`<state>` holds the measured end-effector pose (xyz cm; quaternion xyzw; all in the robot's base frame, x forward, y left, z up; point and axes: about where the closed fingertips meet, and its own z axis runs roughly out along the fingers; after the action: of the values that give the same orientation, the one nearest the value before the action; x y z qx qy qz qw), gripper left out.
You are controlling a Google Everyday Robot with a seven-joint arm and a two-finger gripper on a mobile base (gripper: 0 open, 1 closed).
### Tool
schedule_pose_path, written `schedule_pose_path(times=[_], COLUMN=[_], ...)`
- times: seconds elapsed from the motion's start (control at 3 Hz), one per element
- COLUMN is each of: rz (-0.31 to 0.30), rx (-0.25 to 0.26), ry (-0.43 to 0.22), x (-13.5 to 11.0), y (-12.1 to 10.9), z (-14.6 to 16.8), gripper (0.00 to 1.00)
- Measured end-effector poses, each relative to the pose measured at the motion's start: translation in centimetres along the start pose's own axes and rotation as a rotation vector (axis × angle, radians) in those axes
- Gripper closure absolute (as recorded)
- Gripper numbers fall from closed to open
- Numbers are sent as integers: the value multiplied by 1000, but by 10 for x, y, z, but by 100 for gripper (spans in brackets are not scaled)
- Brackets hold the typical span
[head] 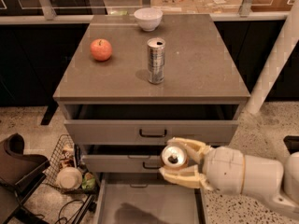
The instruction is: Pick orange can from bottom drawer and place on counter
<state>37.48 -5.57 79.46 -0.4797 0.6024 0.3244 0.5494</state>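
Camera view looks down on the cabinet from the front. The gripper (pixel 180 166) hangs in front of the middle drawer (pixel 122 163) and above the open bottom drawer (pixel 149 204). Its cream jaws are clamped on the orange can (pixel 174 157), one behind it and one in front. The can is held clear of the drawer floor and upright, its silver top seen from above. Its long axis is roughly upright. The white arm (pixel 247 176) comes in from the right, low beside the cabinet.

Above the gripper, the top drawer (pixel 152 132) stands slightly pulled out under the front edge of the worktop (pixel 205 64). On the worktop a silver can (pixel 156 59) stands upright near the middle, an apple (pixel 101 49) lies well to its left, and a white bowl (pixel 148 18) sits at the back edge. The right half and the front strip show bare stone. A wire basket (pixel 58 155) stands on the floor just left of the bottom drawer
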Motion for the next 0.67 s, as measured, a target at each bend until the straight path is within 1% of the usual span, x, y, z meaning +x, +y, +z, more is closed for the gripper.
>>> schedule_pose_path(times=[0.33,0.67], rz=[10,33], rx=[30,59], ry=[55,88], x=[-39,-69], y=[-33,-74], z=[-12,-26], gripper=[100,100])
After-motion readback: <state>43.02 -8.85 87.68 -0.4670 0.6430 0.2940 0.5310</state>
